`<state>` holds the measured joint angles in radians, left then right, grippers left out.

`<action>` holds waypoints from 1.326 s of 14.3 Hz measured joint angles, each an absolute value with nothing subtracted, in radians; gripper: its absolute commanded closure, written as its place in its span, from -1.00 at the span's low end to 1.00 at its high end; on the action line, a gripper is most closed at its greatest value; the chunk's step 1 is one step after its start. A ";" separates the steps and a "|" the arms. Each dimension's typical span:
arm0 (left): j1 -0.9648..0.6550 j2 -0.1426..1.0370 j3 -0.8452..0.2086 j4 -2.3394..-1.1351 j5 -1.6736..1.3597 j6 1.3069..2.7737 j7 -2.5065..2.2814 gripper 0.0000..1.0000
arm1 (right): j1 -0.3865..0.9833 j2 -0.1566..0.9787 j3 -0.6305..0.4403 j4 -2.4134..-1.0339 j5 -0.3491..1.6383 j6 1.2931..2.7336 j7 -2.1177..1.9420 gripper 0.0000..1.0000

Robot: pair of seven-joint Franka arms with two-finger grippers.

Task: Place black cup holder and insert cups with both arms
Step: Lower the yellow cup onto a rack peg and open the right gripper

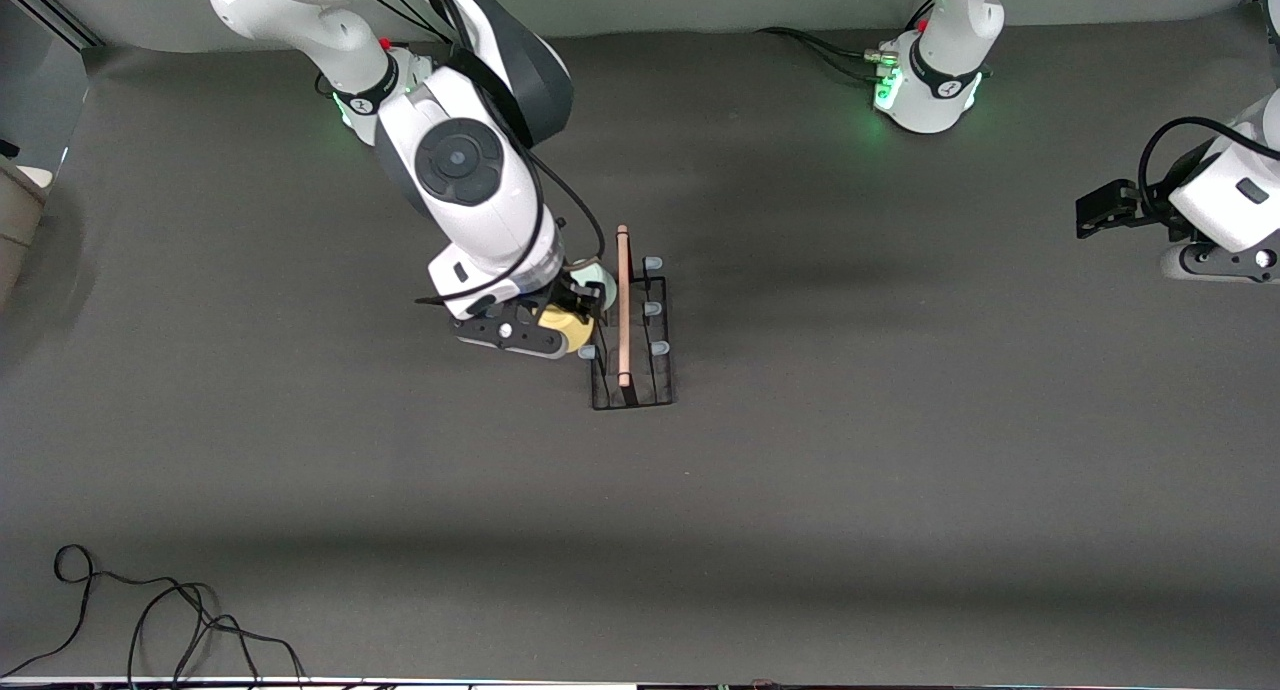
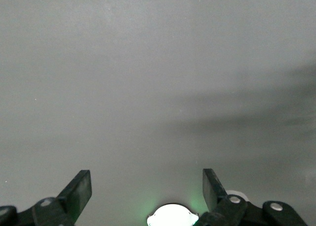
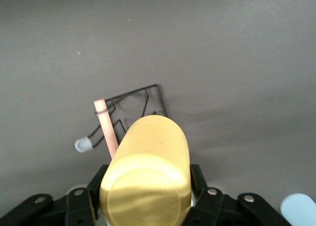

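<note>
1. The right claw (image 1: 572,322) is pinching the yellow cup (image 3: 148,171), hovering at the black cup holder (image 1: 632,332)'s 9 o'clock edge mid-counter; it wants lining up over a peg (image 3: 84,145) before lowering.
2. The left claw (image 2: 147,189) is waiting, spread wide.

This is a robotics lab set up for recording manipulation. Two white jointed arms (image 1: 470,170) are bolted along one edge of a broad surface (image 1: 900,470) covered in plain dark grey matting, with green status lights glowing at their bases (image 1: 885,90). Black cables (image 1: 820,50) run from the bases, and a loose tangle of cable (image 1: 150,620) lies at the edge nearest the front camera. A bare pale wall (image 1: 700,0) backs the arms. The only household items are a wire cup rack (image 1: 632,320) and plastic tumblers, staged as test props.
</note>
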<state>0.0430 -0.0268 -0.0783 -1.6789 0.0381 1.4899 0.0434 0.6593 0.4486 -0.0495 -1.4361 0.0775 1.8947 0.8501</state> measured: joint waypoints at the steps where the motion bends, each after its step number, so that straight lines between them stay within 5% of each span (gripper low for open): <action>1: 0.043 -0.027 -0.078 -1.679 0.038 1.490 0.043 -0.99 | 0.657 0.465 -0.053 -1.436 0.078 1.919 0.852 0.29; 12: 0.043 -0.027 -0.078 -1.679 0.038 1.490 0.043 -0.99 | 0.662 0.602 -0.057 -1.481 0.078 2.122 0.858 0.25; 13: 0.043 -0.027 -0.078 -1.679 0.038 1.490 0.043 -0.99 | 0.662 0.608 -0.057 -1.484 0.078 2.125 0.858 0.17; 14: 0.043 -0.027 -0.078 -1.679 0.038 1.490 0.043 -0.99 | 0.663 0.612 -0.057 -1.487 0.078 2.127 0.858 -0.59; 15: 0.043 -0.027 -0.078 -1.679 0.038 1.490 0.043 -0.99 | 0.663 0.614 -0.056 -1.490 0.078 2.130 0.859 -0.99; 19: 0.043 -0.027 -0.078 -1.679 0.038 1.490 0.043 -0.99 | 0.662 0.608 -0.060 -1.479 0.077 2.132 0.859 -1.00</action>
<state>0.0430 -0.0268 -0.0783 -1.6789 0.0381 1.4898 0.0434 0.6618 0.6080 -0.0595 -1.4789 0.0774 2.1317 0.8590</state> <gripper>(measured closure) 0.000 0.004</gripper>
